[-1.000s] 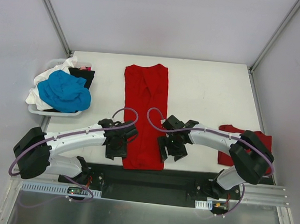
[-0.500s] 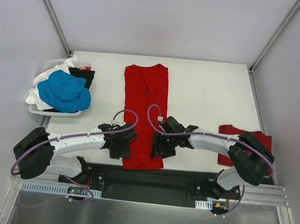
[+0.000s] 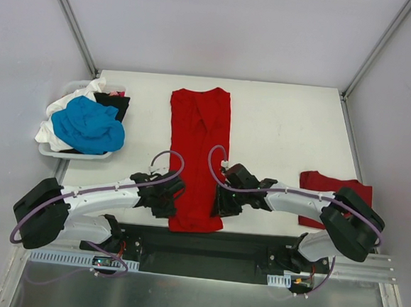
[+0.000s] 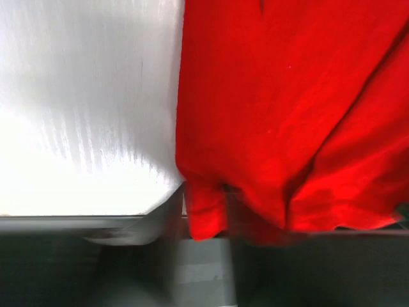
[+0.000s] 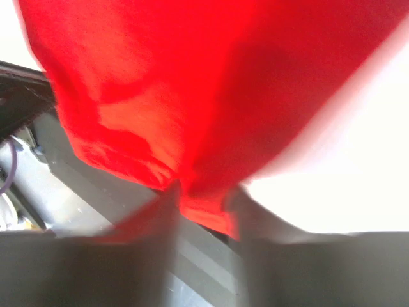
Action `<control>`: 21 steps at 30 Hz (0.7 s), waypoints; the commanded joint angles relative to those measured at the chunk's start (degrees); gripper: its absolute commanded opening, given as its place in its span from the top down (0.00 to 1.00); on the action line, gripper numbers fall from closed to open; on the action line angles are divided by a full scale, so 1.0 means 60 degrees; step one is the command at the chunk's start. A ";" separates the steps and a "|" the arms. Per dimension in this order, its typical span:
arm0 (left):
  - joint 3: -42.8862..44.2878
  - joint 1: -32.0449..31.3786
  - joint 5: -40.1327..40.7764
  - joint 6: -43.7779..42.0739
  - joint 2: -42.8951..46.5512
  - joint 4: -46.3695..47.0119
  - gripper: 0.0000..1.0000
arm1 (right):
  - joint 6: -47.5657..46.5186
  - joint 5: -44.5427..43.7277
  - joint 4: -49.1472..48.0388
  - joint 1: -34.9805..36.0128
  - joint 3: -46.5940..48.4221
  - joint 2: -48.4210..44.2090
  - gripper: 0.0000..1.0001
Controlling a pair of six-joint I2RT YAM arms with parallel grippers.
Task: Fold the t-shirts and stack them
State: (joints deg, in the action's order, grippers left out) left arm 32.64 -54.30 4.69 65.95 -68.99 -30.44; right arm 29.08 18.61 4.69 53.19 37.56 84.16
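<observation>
A long red t-shirt (image 3: 199, 146), folded into a narrow strip, lies down the middle of the table, its hem at the near edge. My left gripper (image 3: 167, 202) is at the hem's left corner and my right gripper (image 3: 221, 202) at its right corner. In the left wrist view a red hem corner (image 4: 206, 214) sits pinched between the blurred fingers (image 4: 167, 214). In the right wrist view the red cloth (image 5: 192, 96) gathers into the gripper (image 5: 203, 198), whose jaws are closing on it. Another red t-shirt (image 3: 326, 198), folded flat, lies at the right.
A white basket (image 3: 46, 148) at the back left holds a blue t-shirt (image 3: 88, 124) with white and black ones under it. The black base rail (image 3: 205, 246) runs along the table's near edge. Grey walls enclose the table on both sides and at the back.
Both grippers have slid inward over the long red t-shirt, and their jaws have narrowed onto its two corners.
</observation>
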 commanded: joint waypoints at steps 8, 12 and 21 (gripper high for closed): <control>0.0404 0.0027 -0.0210 0.0156 -0.0118 0.0151 1.00 | -0.0555 -0.1065 0.2016 0.0056 0.0126 -0.1165 0.99; 0.1075 0.0027 0.0111 0.0082 0.0306 -0.0769 1.00 | -0.0540 -0.1168 0.2192 0.0071 0.0170 -0.1531 0.99; 0.2760 0.0027 0.0668 -0.0356 0.0190 -0.2544 1.00 | -0.1082 -0.1066 0.2895 0.0056 0.1340 -0.1048 0.99</control>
State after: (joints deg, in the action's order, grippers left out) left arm 44.42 -54.30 5.37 66.11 -67.77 -38.96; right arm 24.80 12.78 18.92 53.19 40.62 77.49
